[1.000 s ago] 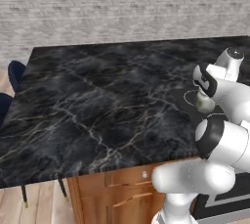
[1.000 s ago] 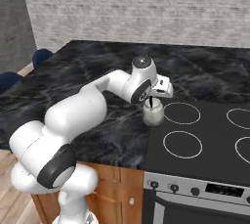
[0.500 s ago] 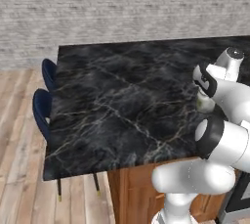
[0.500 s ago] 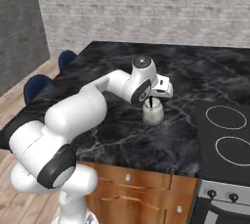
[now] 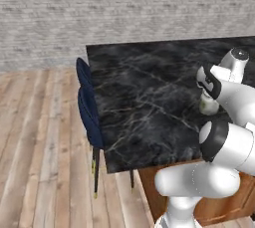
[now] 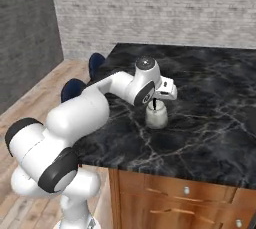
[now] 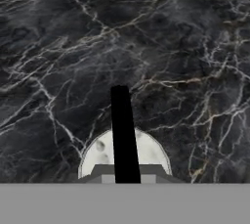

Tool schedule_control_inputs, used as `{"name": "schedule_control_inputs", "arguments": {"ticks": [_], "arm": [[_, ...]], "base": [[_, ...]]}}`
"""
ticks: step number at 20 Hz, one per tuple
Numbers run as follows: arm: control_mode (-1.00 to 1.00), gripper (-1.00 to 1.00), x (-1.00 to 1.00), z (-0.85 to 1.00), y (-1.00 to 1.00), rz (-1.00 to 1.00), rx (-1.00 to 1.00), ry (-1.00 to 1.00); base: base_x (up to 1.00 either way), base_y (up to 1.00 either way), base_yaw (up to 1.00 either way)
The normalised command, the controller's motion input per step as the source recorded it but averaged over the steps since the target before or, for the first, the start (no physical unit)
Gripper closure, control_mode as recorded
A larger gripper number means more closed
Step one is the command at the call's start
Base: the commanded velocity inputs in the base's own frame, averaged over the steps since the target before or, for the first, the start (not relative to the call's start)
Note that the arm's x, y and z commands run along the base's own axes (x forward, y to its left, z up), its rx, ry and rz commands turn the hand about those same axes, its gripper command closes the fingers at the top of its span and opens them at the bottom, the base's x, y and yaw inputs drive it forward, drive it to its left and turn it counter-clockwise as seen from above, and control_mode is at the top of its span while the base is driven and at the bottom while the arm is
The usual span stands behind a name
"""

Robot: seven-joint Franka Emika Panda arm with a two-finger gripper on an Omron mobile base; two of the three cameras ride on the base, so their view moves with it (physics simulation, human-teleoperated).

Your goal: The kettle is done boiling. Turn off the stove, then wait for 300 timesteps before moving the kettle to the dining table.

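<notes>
Under claw (image 6: 155, 104), kettle (image 6: 156, 117), handle gripped

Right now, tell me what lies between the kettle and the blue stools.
Bare dining table marble, in the right base view, between kettle and stools.

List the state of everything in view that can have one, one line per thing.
Kettle: upright, handle clamped in the fingers, body low over the table; whether it touches the top I cannot tell.
Gripper: shut on the kettle's handle.
Table: carries nothing but the kettle.
Stools: tucked against the table's edge.
</notes>
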Motion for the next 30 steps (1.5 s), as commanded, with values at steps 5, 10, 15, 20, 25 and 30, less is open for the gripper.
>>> {"name": "schedule_control_inputs", "arguments": {"ticks": [5, 10, 15, 20, 25, 30], "arm": [[1.00, 1.00, 0.00, 0.00, 0.00, 0.00, 0.00, 0.00], [1.00, 1.00, 0.00, 0.00, 0.00, 0.00, 0.00, 0.00], [1.00, 1.00, 0.00, 0.00, 0.00, 0.00, 0.00, 0.00], [1.00, 1.00, 0.00, 0.00, 0.00, 0.00, 0.00, 0.00], [1.00, 1.00, 0.00, 0.00, 0.00, 0.00, 0.00, 0.00], [1.00, 1.00, 0.00, 0.00, 0.00, 0.00, 0.00, 0.00]], "base": [[-0.13, 0.86, 0.00], [-0.15, 0.87, 0.00], [-0.13, 0.81, -0.01], [-0.05, 0.63, -0.13], [-0.01, 0.53, -0.24], [0.00, 0.49, -0.30]]}}
